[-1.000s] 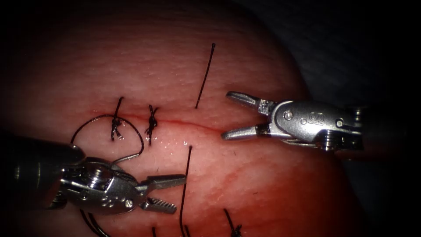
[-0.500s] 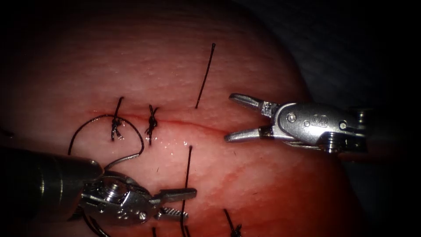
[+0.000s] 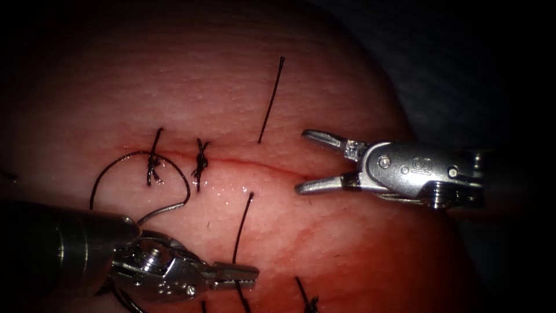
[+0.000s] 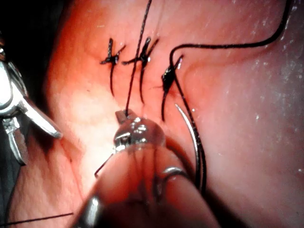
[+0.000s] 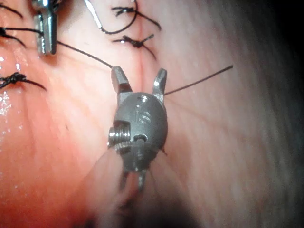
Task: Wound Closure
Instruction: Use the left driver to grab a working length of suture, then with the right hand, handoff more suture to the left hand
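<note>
The tissue (image 3: pixel 347 243) has a cut (image 3: pixel 255 164) running left to right, with two knotted stitches (image 3: pixel 200 162) at its left part. A thread (image 3: pixel 270 98) enters above the cut and comes out below it. My left tool (image 3: pixel 238 275) is shut on that lower strand (image 3: pixel 242 223); the left wrist view shows the strand running on past its jaws. The curved needle (image 3: pixel 168 207) lies loose on the tissue below the left stitches, held by no tool. My right tool (image 3: pixel 301 162) hangs open over the cut's right end, holding nothing.
A loop of thread (image 3: pixel 119 159) trails from the needle around the leftmost stitch. Another knotted stitch (image 3: pixel 310 301) sits at the lower edge. Red tints the tissue below the cut. The right tool (image 4: pixel 28 118) appears beside the tissue in the left wrist view.
My left tool moved right and down, and its jaws went from open to shut on the lower strand, which now slants left. The right tool drifted slightly and stayed open.
</note>
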